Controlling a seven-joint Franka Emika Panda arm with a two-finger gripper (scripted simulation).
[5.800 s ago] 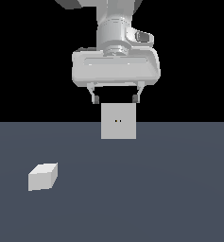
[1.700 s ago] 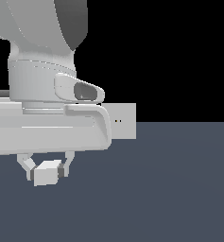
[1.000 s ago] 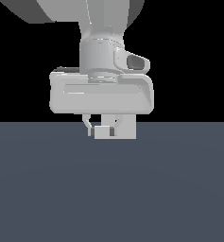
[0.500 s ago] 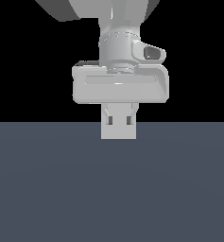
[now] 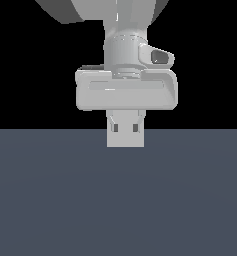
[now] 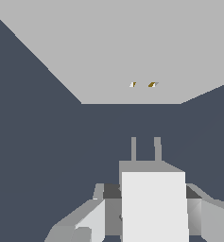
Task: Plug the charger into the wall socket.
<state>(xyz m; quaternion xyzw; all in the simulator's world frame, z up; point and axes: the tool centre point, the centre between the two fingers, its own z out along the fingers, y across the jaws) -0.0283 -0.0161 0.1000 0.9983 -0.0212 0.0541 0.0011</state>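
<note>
In the wrist view the charger (image 6: pixel 153 208) is a white block with two prongs (image 6: pixel 133 149) pointing at the wall socket (image 6: pixel 123 42). The socket is a light-grey panel with two small holes (image 6: pixel 142 84), and a gap of dark floor separates it from the prongs. My gripper (image 6: pixel 149 203) is shut on the charger, with a finger (image 6: pixel 92 220) on each side. In the exterior view the gripper (image 5: pixel 125 127) hangs in front of the socket (image 5: pixel 125 141). There the charger blends with the panel behind it.
A flat dark blue-grey floor (image 5: pixel 118 200) spreads under everything, with a black background above it. The arm's bulky white hand (image 5: pixel 126 92) sits just above the socket in the exterior view.
The gripper took the charger off the floor at the exterior view's left and carried it right. Over the last second it has stayed in front of the socket.
</note>
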